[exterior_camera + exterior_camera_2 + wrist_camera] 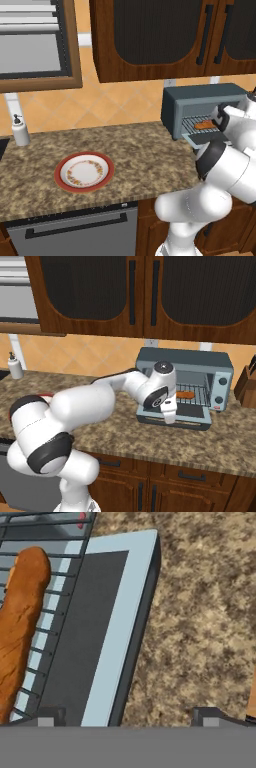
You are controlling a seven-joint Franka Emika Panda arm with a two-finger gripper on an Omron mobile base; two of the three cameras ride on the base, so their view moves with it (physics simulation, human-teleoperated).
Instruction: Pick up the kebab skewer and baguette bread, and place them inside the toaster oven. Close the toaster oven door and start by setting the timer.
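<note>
In the hand view, the two dark fingertips of the gripper [130, 717] rise at the bottom edge, set wide apart with nothing between them. One tip stands over the toaster oven door [102, 637], which lies flat and open, its dark glass inside a pale frame; the other stands over the speckled brown counter [200, 612] to the right. At the left of this frame one baguette bread [20, 622] lies lengthwise on the wire rack [50, 607]. I cannot tell where the kebab skewer is in any view.

The right base view shows what the close camera cannot: the whole toaster oven [187, 383] at centre right, a grey-blue box with its door [187, 417] dropped onto the counter [150, 441], and a knob panel [220, 388] on its right side. One orange-brown loaf [185, 394] sits on the rack inside. The gripper [170, 416] points down just in front of the open door, and whether its tips touch the door is unclear. A brown knife block [246, 387] stands at the right edge.

The left base view alone shows the whole plate [84, 171], at lower left of centre: one red-rimmed plate with a patterned inner ring and nothing on it. Farther back at the left edge stands one white soap dispenser [20, 131]. At the right, the oven [200, 107] is partly hidden by the white arm [220, 170], with the loaf [203, 125] visible on its rack. Dark wooden cabinets [165, 35] hang along the top.
</note>
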